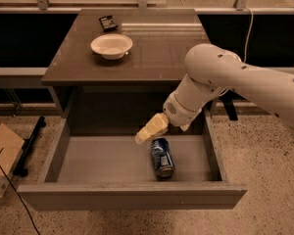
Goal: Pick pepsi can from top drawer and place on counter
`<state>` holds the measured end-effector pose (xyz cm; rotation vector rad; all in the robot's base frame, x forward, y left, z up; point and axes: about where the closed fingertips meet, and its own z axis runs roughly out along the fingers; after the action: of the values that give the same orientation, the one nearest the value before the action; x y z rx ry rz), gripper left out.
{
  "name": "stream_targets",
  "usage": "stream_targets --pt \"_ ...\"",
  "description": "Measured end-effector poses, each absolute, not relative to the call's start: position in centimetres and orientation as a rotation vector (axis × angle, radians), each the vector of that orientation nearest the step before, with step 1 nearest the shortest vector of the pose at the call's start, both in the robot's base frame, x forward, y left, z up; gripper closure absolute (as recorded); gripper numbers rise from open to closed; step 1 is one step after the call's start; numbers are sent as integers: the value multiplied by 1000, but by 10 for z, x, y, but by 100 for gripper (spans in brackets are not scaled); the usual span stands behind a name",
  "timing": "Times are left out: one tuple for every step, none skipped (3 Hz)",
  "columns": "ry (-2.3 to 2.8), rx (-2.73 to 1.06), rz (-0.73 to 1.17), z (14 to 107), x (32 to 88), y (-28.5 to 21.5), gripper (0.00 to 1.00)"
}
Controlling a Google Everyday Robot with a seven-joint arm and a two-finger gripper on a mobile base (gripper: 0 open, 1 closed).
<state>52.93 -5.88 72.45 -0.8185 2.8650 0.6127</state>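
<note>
A: Top drawer, status?

B: It stands pulled out below the table. The pepsi can lies on its side on the drawer floor, right of centre, with one end toward the front panel.

A: And the hand?

B: The hand hangs over the drawer interior, angled down and to the left. It sits just beside the can's rear end, up and left of it. It is open; whether it touches the can cannot be told.

A: Table contents?

B: A white bowl on the left half, and a small dark packet behind it near the back edge. The white arm reaches in from the right.
</note>
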Motion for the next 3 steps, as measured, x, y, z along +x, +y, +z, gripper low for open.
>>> stream_targets --pt "2909 -769 571 703 535 -56 0" --pt "2973 -674 501 668 542 -60 0" --pt "3027 -592 439 637 547 -66 0"
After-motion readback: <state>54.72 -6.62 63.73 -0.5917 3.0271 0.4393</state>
